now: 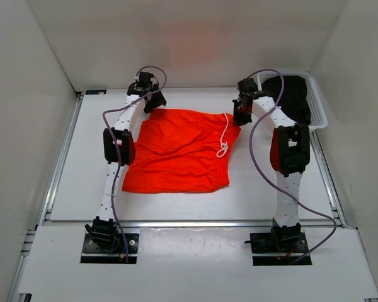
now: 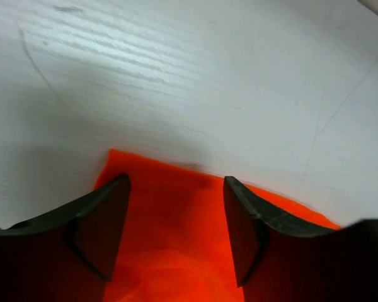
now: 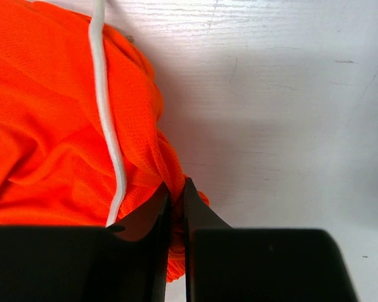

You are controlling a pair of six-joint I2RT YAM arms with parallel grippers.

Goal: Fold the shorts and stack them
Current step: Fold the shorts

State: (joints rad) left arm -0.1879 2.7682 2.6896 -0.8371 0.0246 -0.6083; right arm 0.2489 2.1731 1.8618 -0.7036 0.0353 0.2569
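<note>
- While shorts lie spread on table, right gripper is clenched on their far-right waistband edge, beside cord
- Over far-left shorts corner, left gripper is released, jaws apart

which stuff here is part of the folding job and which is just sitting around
Job: bright orange-red thin fabric shorts, their white drawstring cord, left gripper, right gripper.
Lying about: white plastic basket, black cloth inside it.
</note>
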